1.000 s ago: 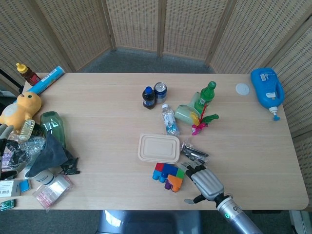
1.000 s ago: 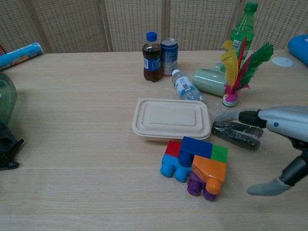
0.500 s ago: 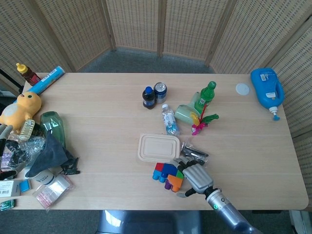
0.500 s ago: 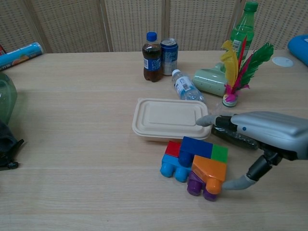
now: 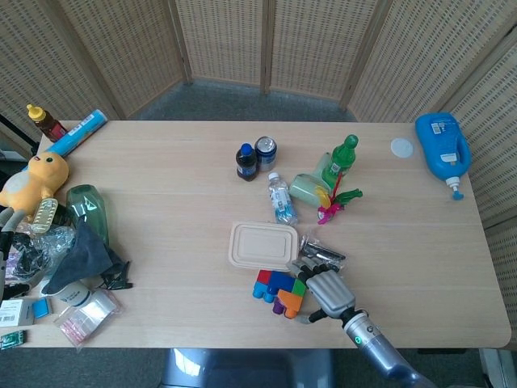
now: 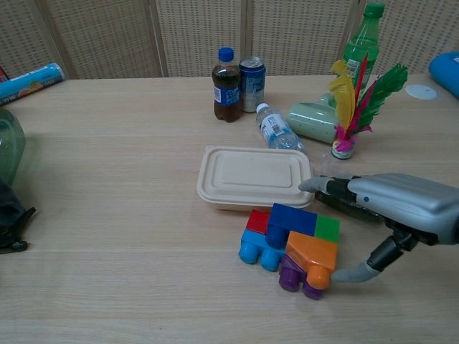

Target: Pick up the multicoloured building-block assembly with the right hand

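**Right hand spread around the block assembly, not yet gripping**

Low in the frame, right of centre, the right hand [image 6: 401, 204] sits at the right side of the multicoloured building-block assembly [image 6: 292, 247], which lies flat on the surface [image 6: 115, 186]. Its fingers are apart, not clenched. The upper fingers [image 6: 315, 185] reach leftward over the top right of the blocks, level with the near edge of the beige lidded food box [image 6: 255, 176]. The thumb [image 6: 355, 273] curls in low, its tip touching or just short of the orange block; contact cannot be told for certain. Nothing is lifted, and the hand holds nothing.

From the head view the same hand [image 5: 327, 293] lies at the lower centre of the frame, just right of the assembly [image 5: 279, 291], which sits directly below the food box [image 5: 262, 245].

Just behind the fingers lies a dark object in clear wrapping [image 6: 355, 201]. Further up stand a cola bottle [image 6: 226, 75], a can [image 6: 252, 74], a fallen water bottle [image 6: 276, 129] and a feathered shuttlecock [image 6: 351, 107].

The left hand appears only at the far left edge of the head view.
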Robot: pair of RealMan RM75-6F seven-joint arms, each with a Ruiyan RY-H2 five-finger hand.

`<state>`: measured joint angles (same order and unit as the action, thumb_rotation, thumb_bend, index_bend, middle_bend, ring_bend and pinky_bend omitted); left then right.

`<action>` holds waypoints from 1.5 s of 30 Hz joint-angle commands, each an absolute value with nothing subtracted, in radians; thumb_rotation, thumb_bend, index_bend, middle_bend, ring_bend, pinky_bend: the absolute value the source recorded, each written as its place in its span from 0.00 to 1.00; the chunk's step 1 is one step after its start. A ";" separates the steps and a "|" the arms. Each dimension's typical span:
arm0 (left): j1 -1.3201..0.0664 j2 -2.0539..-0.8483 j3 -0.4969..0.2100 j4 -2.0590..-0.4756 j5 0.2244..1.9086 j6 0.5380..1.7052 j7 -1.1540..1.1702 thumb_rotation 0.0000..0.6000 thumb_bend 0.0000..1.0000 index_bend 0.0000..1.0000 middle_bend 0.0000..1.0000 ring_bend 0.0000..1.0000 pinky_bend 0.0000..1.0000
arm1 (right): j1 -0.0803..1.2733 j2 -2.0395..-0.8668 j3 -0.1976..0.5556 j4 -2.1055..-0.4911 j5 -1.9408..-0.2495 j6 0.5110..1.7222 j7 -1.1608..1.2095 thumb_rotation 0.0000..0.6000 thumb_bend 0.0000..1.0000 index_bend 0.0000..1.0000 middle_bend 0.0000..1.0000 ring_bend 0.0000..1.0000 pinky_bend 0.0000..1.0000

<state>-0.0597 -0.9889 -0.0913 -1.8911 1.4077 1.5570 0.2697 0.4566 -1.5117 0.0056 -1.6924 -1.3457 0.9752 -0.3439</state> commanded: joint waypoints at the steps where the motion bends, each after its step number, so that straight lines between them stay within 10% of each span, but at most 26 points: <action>1: -0.059 -0.988 -0.092 -1.891 1.404 1.557 0.268 1.00 0.00 0.00 0.00 0.00 0.00 | 0.448 -1.512 -0.001 -1.687 -1.349 0.993 -0.340 0.71 0.00 0.00 0.00 0.00 0.00; 45: -0.060 -1.001 -0.088 -1.891 1.402 1.552 0.273 1.00 0.00 0.00 0.00 0.00 0.00 | 0.399 -1.641 -0.006 -1.675 -1.196 1.053 -0.480 0.59 0.00 0.00 0.00 0.00 0.00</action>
